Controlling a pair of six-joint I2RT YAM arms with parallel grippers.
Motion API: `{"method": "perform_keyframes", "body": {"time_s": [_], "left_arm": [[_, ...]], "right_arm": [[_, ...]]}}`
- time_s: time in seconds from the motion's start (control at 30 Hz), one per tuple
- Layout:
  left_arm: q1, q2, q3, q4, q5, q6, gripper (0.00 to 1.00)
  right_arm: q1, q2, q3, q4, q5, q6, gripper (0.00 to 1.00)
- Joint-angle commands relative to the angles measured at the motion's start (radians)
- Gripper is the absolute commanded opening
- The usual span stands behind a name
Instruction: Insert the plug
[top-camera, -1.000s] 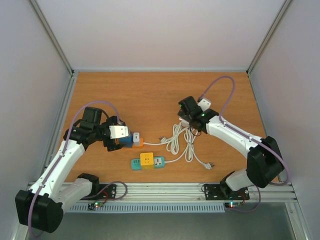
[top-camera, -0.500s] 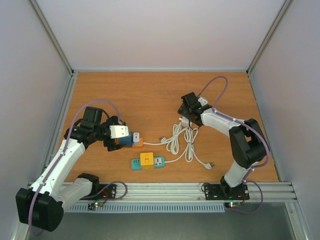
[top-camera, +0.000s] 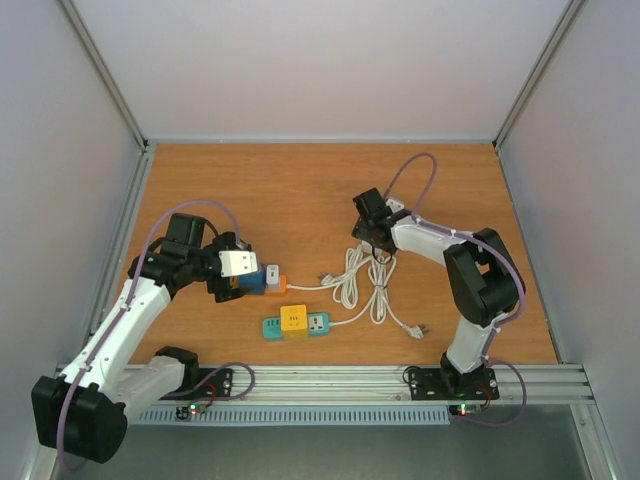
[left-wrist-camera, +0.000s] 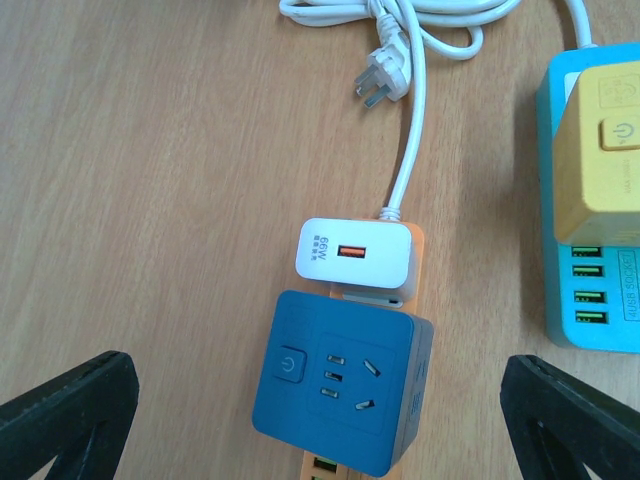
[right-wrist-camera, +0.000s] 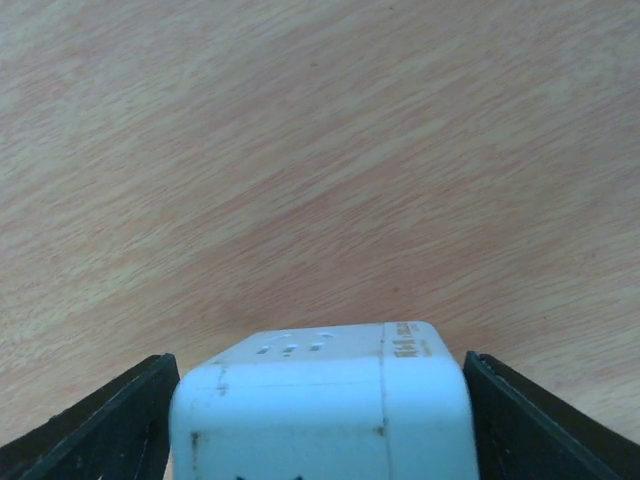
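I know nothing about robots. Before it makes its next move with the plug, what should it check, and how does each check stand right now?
1. Right gripper holds the white plug block: ok, both fingers sit against its sides.
2. Block's pins straight: cannot tell, no view shows them.
3. Blue socket cube has free holes: ok, its top face is uncovered; a white charger sits beside it.
4. Left gripper steadies the cube: not ok, it is open, with its fingers well clear of the cube.
5. Route to the cube free: not ok, white cables lie looped beside the block, and one runs to the orange power strip.
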Motion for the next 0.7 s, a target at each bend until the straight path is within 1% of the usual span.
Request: {"method": "perform_keyframes", "body": {"time_s": [0.0, 0.17, 0.27, 0.33, 0.43, 0.67], "left_arm": [[0.006, -0.013, 0.003, 0.020, 0.005, -0.013, 1.00], [0.006, -0.015, -0.004, 0.031, 0.002, -0.012, 1.00], [0.006, -0.013, -0.003, 0.042, 0.020, -0.019, 1.00], [0.005, -0.009, 0.001, 0.055, 0.047, -0.026, 1.00], [0.004, -0.003, 0.014, 0.077, 0.102, -0.038, 1.00], [0.000, -0.001, 0.063, 0.171, 0.255, -0.101, 1.00]], "right_arm": [[0.009, 0.012, 0.029, -0.021, 0.006, -0.026, 0.73], [0.009, -0.019, 0.024, -0.028, 0.009, -0.022, 0.48], [0.009, -0.052, 0.023, -0.028, -0.008, -0.024, 0.31], [0.016, -0.092, 0.019, -0.022, -0.031, -0.030, 0.24], [0.052, -0.166, 0.017, -0.014, -0.049, -0.042, 0.22], [0.234, -0.343, 0.024, 0.023, -0.023, -0.078, 0.22]]}}
